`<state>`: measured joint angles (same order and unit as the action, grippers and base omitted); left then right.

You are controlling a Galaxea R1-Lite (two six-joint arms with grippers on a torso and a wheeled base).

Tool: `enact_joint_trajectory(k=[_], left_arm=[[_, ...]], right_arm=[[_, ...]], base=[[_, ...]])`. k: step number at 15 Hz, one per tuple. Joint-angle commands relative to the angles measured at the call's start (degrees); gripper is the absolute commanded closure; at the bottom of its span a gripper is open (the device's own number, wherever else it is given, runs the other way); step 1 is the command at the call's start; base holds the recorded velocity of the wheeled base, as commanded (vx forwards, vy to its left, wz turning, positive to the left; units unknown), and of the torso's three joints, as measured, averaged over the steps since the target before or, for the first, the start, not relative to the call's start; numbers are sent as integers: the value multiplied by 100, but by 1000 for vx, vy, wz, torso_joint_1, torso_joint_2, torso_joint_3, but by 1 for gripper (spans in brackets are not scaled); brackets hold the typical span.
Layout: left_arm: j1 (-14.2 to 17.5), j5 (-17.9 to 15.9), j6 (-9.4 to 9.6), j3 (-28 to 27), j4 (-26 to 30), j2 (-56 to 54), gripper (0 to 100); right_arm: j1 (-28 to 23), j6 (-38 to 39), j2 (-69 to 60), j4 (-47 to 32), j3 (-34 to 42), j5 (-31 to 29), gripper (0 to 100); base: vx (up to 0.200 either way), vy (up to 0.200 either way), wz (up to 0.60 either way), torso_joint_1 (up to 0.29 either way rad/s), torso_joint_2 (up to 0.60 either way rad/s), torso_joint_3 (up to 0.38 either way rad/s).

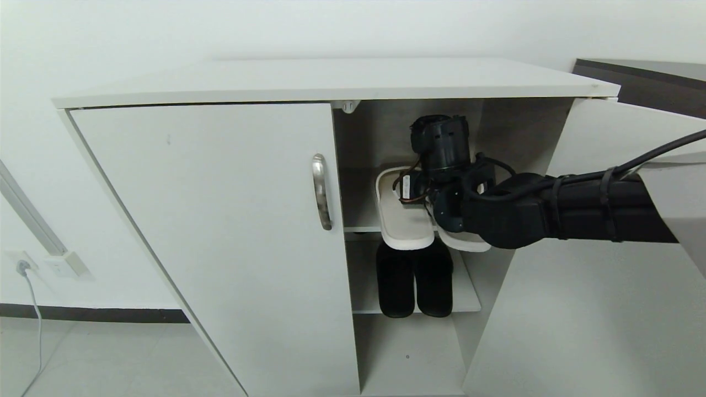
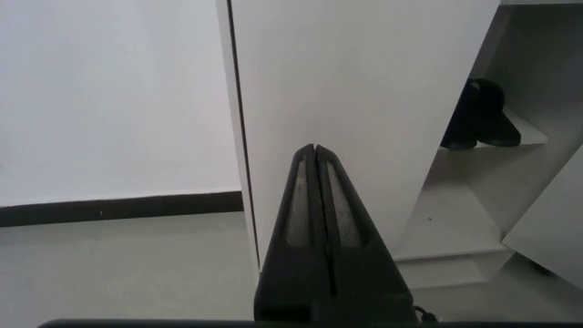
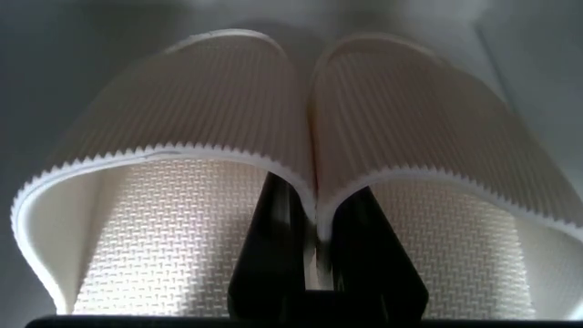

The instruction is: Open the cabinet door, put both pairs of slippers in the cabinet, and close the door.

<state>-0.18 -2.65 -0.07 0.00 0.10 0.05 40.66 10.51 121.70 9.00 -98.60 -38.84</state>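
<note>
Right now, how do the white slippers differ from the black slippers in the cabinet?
The white slippers lie on the upper shelf, overhanging its front edge; the black slippers sit on the lower shelf. The right gripper is shut on the white slippers' adjoining inner sides; nothing touches the black slippers. Both pairs lie side by side inside the cabinet, behind its open right door.

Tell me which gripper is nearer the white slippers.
Right. The right gripper grips the white slippers at the upper shelf; the left gripper is shut, outside the cabinet, facing its closed door.
</note>
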Motion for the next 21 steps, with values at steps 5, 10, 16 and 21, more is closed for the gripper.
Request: enact_joint_trajectory(k=[5, 10, 16, 21], left_arm=[[1, 1, -1, 0, -1, 4, 100], [1, 10, 7, 0, -1, 4, 100], [1, 1, -1, 0, -1, 4, 100], [1, 1, -1, 0, -1, 4, 100]], right_arm=[[-84, -14, 355, -179, -573, 8, 100], [-93, -5, 442, -197, -652, 8, 100], [-102, 4, 416, -197, -546, -1, 0], [311, 30, -639, -135, 614, -185, 0]], base=[[0, 0, 0, 0, 0, 0], [0, 0, 0, 0, 0, 0], [0, 0, 0, 0, 0, 0], [0, 0, 0, 0, 0, 0]])
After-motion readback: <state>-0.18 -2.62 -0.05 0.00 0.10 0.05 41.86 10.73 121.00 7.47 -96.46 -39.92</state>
